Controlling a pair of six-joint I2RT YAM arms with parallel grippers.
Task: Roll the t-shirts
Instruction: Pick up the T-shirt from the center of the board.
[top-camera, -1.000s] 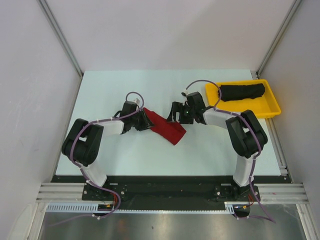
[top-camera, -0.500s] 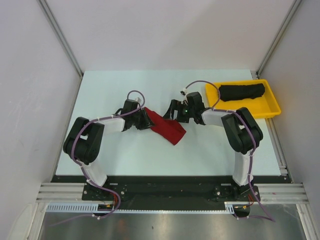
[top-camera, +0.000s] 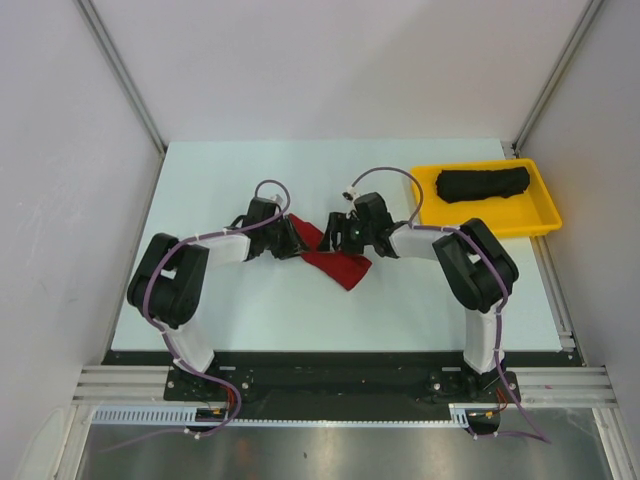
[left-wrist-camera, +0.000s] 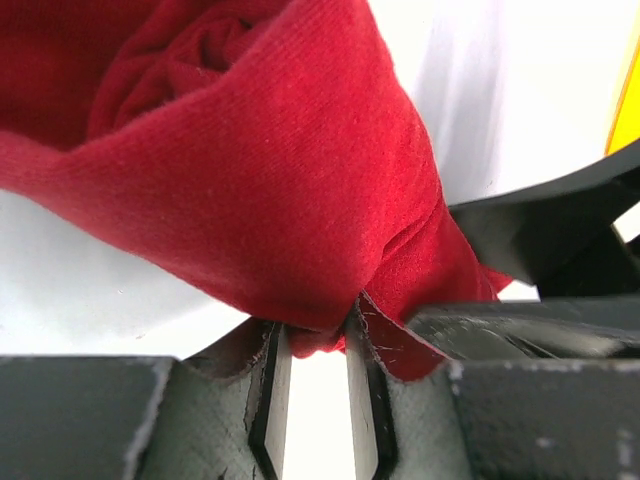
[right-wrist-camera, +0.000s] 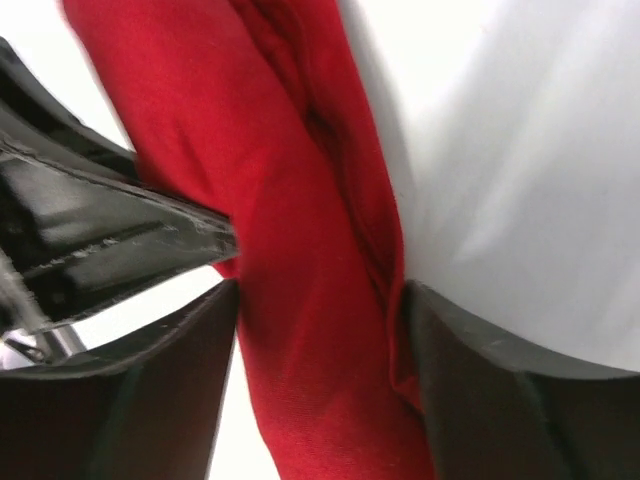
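The deep red t-shirt (top-camera: 338, 264) lies as a loose roll on the white table, between both grippers. My left gripper (top-camera: 291, 240) is shut on the roll's left end; in the left wrist view its jaws (left-wrist-camera: 315, 335) pinch a fold of the red t-shirt (left-wrist-camera: 250, 150). My right gripper (top-camera: 340, 233) reaches in from the right. In the right wrist view its jaws (right-wrist-camera: 320, 370) straddle the red roll (right-wrist-camera: 300, 200), and both fingers touch the cloth. The black t-shirt (top-camera: 485, 184) lies rolled in the yellow tray (top-camera: 541, 216).
The yellow tray sits at the table's back right corner, close behind the right arm's elbow (top-camera: 470, 262). White walls and metal posts (top-camera: 120, 75) enclose the table. The left gripper's finger (right-wrist-camera: 90, 230) shows at the left of the right wrist view.
My right gripper has moved left onto the red roll and its jaws have narrowed around it. The left gripper has kept its hold and place.
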